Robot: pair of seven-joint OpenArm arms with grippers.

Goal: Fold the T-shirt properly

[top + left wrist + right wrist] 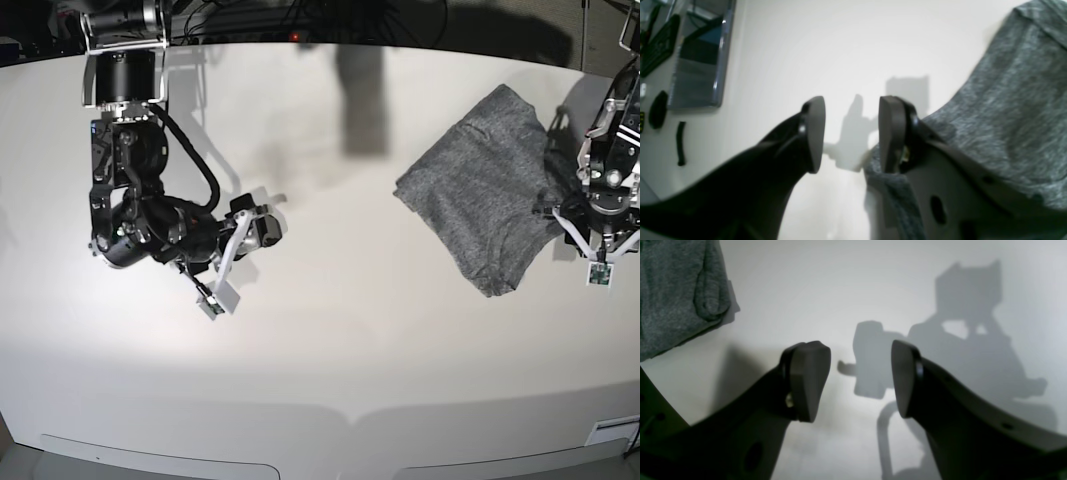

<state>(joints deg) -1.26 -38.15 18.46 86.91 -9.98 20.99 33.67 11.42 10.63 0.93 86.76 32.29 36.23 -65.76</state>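
The T-shirt (490, 195) lies in a compact grey bundle on the right side of the white table (330, 350). My left gripper (597, 250) hovers at the bundle's right edge. In the left wrist view my left gripper (851, 133) is open, nothing sits between the pads, and the T-shirt (1007, 116) spreads beside and beneath the right finger (890, 133). My right gripper (225, 270) hangs over bare table far to the left. Its wrist view shows my right gripper (860, 380) open and empty, with a corner of the T-shirt (673, 300) at the upper left.
Black cables and gear run along the table's far edge (300, 20). In the left wrist view a flat grey device (700, 66) and small black items (658, 110) lie at the far left. The table's front edge (330, 415) curves across the bottom.
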